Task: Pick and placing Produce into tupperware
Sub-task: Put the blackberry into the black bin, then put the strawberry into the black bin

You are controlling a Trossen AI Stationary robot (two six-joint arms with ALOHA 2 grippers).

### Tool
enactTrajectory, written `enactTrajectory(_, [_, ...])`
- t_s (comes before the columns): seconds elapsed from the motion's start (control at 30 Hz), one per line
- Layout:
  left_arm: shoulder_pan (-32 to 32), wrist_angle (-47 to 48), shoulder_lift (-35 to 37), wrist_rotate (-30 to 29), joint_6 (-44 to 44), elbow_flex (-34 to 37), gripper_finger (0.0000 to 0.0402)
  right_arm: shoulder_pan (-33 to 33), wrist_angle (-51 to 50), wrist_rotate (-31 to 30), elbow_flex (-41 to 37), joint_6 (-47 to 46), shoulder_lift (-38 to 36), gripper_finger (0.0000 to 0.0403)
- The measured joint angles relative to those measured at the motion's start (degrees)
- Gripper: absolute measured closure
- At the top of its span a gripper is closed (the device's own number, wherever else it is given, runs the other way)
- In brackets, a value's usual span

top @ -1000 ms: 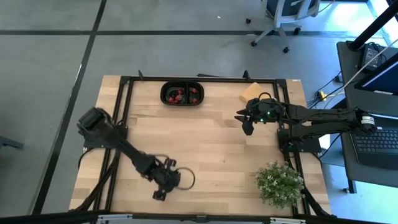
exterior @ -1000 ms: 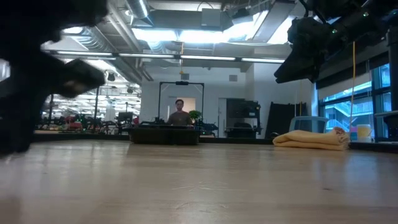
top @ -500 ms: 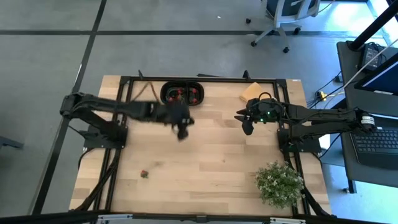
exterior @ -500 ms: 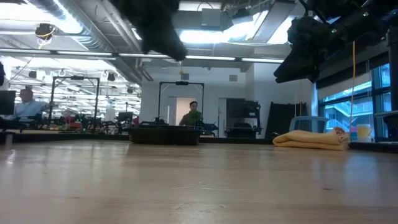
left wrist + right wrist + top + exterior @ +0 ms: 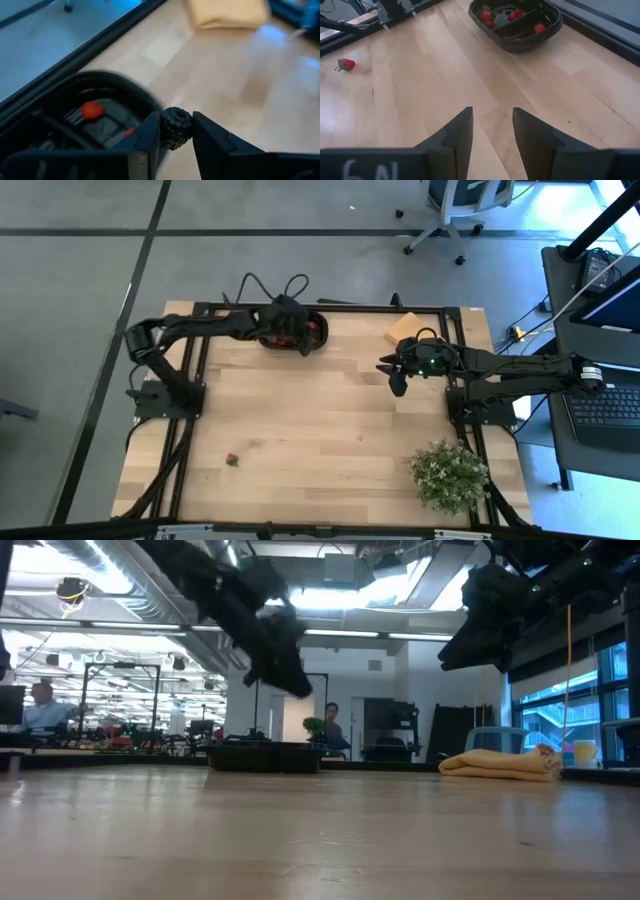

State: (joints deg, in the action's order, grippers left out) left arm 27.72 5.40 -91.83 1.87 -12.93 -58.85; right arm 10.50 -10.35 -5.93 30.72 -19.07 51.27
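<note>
One strawberry (image 5: 231, 460) left on the near-left boards. Left gripper (image 5: 176, 131) over the tupperware (image 5: 317, 332) rim, clamped on a dark berry (image 5: 175, 127) — delivery step; next, presumably, carrying inward over a compartment and letting go. Right gripper (image 5: 492, 126) parked mid-right, fingers apart, empty.

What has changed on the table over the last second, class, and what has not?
The left gripper swung from the table's near edge to the black container, shut on a dark berry. One strawberry now lies uncovered where it was. The right gripper, yellow pad and plant stayed put.
</note>
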Motion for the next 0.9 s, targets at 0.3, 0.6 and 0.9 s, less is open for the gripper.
enactTrajectory(0.3, [3.5, -6.5, -9.9, 0.0, -2.0, 0.0, 0.0315, 0.0, -0.2, -0.1, 0.0, 1.6, 0.0, 0.0262])
enactTrajectory(0.6, [3.5, -7.5, -12.1, -1.1, -3.0, 0.1, 0.0305, 0.0, -0.2, -0.1, 0.0, 1.8, 0.0, 0.0262])
enactTrajectory(0.9, [3.5, -8.9, -12.1, -1.3, -3.0, 0.1, 0.0263, 0.0, -0.2, -0.1, 0.0, 1.7, 0.0, 0.0262])
